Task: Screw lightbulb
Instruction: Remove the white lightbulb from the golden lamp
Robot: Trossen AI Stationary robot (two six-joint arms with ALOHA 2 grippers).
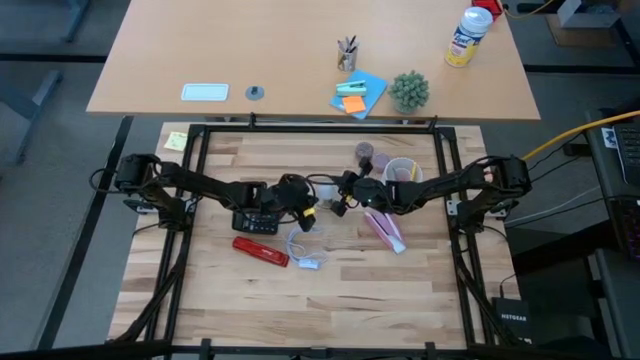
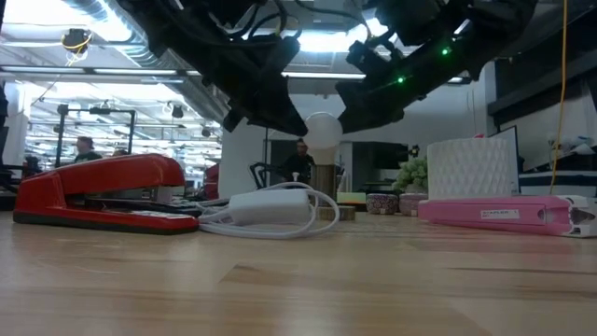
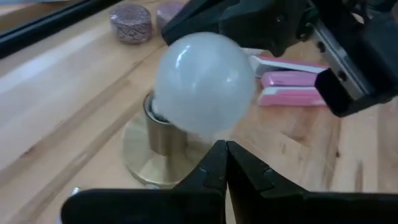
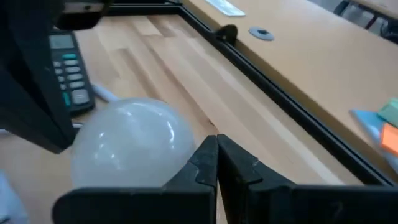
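White lightbulb (image 3: pixel 204 84) sits in a brass socket (image 3: pixel 155 146) at mid-table, between both arms. Left gripper (image 3: pixel 225 163) and right gripper (image 4: pixel 216 158) each show fingertips pressed together just beside the glass, holding nothing. Judged step: seating the thread; next, a grip and twist. Pale butcher-block table (image 1: pixel 380 290) carries a red stapler (image 2: pixel 103 191), calculator (image 4: pixel 69 74) and pink stapler (image 2: pixel 504 213); an office lies beyond.

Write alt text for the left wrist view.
A white lightbulb sits tilted in a brass socket base on the wooden table. The left gripper, fingers shut, is just in front of it; the right arm is behind it, near a pink stapler.
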